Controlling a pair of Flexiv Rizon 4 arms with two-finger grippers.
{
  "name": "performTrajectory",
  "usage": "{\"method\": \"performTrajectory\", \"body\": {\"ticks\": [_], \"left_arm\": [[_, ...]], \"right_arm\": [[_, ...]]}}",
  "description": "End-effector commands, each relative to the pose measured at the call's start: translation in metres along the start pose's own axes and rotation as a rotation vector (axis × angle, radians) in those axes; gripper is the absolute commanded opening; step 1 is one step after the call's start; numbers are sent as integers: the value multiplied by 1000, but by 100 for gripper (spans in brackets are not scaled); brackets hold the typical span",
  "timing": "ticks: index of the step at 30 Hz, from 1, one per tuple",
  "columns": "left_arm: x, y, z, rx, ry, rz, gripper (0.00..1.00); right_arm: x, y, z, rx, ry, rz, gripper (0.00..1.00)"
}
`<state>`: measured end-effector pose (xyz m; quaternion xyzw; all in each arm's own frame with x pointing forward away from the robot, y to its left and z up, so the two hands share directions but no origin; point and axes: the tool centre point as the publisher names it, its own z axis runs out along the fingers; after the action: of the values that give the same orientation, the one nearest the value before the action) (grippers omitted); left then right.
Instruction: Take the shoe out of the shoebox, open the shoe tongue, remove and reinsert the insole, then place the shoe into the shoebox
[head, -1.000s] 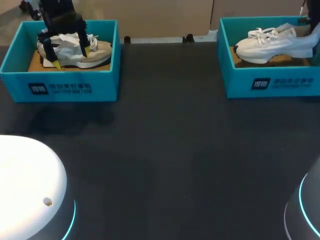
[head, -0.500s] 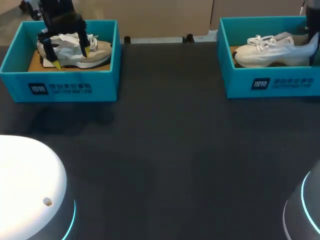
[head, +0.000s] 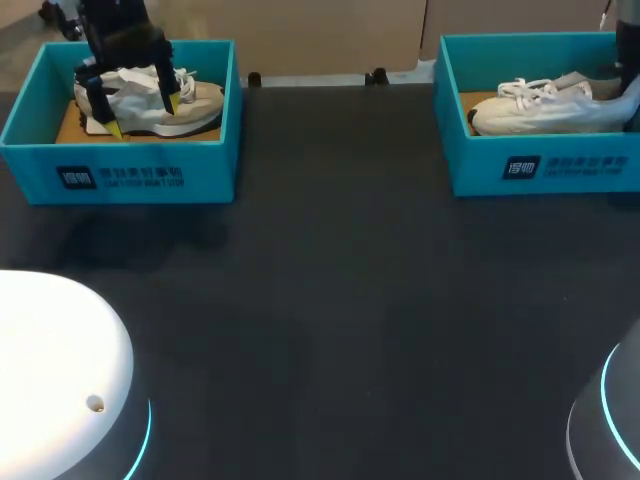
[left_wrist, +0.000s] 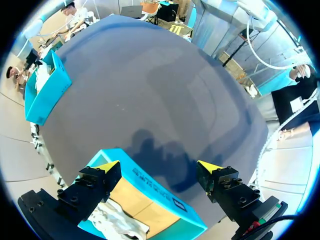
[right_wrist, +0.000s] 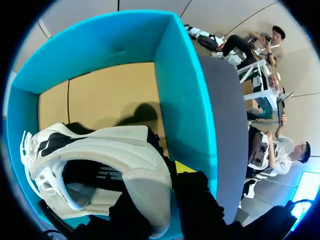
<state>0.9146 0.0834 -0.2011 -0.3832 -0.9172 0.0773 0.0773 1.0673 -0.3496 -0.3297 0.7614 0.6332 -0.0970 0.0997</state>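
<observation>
A white shoe (head: 545, 108) lies low in the right teal shoebox (head: 560, 165), toe pointing left. My right gripper (head: 628, 75) is at its heel, shut on it; in the right wrist view the heel of the white shoe (right_wrist: 115, 150) sits clamped in the right gripper (right_wrist: 160, 185) inside the shoebox (right_wrist: 180, 100). A beige and white shoe (head: 198, 100) lies in the left teal shoebox (head: 130, 175). My left gripper (head: 142, 113) hangs open just over it, fingers wide apart; in the left wrist view the left gripper (left_wrist: 160, 167) straddles the box's front wall (left_wrist: 150, 185).
The two boxes stand at the far left and far right corners of the dark table (head: 330, 280). Two white rounded robot bases (head: 60, 380) sit at the near corners.
The white shoe, held by its heel, has come down from a tilted, raised pose to lie low inside the right box. The left arm has kept still.
</observation>
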Motion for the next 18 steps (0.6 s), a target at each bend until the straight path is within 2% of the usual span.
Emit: {"method": "performTrajectory", "body": {"ticks": [1,18], "left_arm": [[-1,0,0,-1,3,0,100],[-1,0,0,-1,3,0,100]], "right_arm": [[0,-17,3,-31,5,-2,0],[7,-22,26,6,21,-24,0]]}}
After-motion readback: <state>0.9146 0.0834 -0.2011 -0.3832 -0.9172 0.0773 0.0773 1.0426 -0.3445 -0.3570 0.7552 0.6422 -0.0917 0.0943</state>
